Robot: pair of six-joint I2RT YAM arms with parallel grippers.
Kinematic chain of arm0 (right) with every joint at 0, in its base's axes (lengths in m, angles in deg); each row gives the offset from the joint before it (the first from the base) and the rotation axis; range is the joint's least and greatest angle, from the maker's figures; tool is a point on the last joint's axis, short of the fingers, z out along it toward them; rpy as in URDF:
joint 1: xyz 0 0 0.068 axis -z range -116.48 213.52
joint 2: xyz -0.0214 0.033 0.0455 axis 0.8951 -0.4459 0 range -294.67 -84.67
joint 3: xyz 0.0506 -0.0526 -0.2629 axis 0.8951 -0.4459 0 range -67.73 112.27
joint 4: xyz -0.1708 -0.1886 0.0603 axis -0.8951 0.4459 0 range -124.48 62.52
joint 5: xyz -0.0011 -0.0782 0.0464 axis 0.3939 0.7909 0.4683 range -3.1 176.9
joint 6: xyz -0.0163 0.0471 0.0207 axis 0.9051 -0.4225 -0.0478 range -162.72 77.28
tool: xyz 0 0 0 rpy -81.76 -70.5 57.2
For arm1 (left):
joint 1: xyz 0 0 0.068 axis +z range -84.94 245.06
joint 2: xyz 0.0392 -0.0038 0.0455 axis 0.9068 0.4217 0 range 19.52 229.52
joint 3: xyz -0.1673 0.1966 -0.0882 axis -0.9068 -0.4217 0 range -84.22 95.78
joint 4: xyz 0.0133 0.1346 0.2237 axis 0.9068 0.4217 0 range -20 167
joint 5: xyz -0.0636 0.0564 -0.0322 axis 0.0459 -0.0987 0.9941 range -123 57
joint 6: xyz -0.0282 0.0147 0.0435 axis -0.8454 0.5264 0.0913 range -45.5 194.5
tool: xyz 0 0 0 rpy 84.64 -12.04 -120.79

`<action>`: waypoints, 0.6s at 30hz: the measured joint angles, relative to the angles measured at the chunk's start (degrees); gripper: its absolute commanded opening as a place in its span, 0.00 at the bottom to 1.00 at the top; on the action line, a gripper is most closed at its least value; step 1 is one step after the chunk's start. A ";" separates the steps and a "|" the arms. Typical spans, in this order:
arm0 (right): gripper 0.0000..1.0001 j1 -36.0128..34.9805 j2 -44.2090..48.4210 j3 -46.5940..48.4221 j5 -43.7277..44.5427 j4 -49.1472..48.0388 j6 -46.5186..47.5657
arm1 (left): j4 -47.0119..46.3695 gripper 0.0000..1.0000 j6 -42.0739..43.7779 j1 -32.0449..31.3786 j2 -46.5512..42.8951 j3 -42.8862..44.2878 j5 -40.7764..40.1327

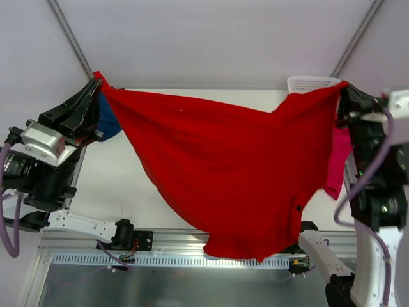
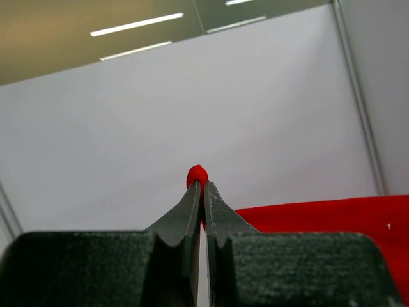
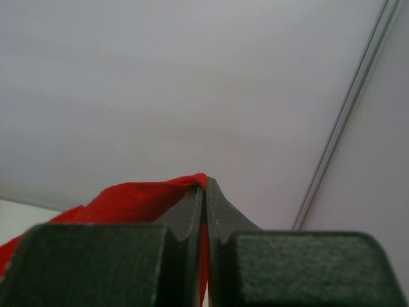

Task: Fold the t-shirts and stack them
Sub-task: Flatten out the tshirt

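Hanging slack below both, the bright red cloth t-shirt [image 1: 223, 147] spanned from left gripper [image 1: 98, 85] to right gripper [image 1: 342, 89], each clamped on a top corner.

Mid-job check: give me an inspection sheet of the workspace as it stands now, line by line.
Surface: white table, largely hidden behind the raised cloth.
Job's things: red t-shirt held up, spread between both arms, sagging toward the near rail; navy blue t-shirt peeking out by the left arm; magenta-pink t-shirt at the right edge; orange one not seen.
Clutter: white lattice basket at far right, mostly hidden.
Grippers: left gripper shut on one corner of the red t-shirt; right gripper shut on the other.
Cables: purple cables looped beside each arm.
Surroundings: plain white walls; ceiling light strips in the left wrist view.
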 measured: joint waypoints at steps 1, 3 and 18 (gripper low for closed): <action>0.00 0.00 -1.25 -0.81 0.35 -0.52 0.04 | -3.15 0.00 2.25 0.00 0.02 -1.31 0.13; 0.00 0.00 -4.72 -4.13 1.07 -3.04 -0.22 | -9.79 0.00 6.69 0.00 -0.13 -3.93 0.66; 0.01 -0.11 -7.06 -17.86 0.81 -11.50 -4.72 | 41.81 0.00 -16.74 0.02 21.44 34.49 17.44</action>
